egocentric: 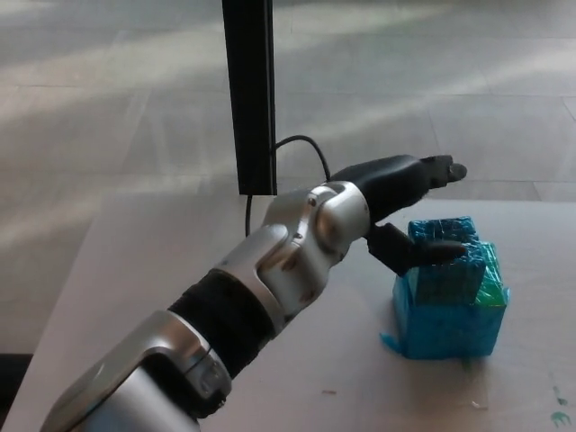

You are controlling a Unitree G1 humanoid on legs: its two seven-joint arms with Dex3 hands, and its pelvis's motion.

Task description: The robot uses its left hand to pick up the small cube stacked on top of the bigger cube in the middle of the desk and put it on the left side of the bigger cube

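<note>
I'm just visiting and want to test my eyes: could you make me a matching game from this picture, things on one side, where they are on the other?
Things:
1. left hand
2. small cube
3. bigger cube
4. black post

Places:
A. standing behind the desk's far edge
B. resting directly on the desk
C. stacked on top of another block
D. reaching in, fingers apart, at the stack's upper left

Pairs: 1-D, 2-C, 3-B, 4-A

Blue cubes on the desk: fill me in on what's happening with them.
The robot's left hand is reaching over the small cube, which sits on top of the bigger cube. Its fingers are apart, with the thumb at the small cube's front, and nothing is lifted yet. The desk to the left of the cubes is where it should go.
</note>
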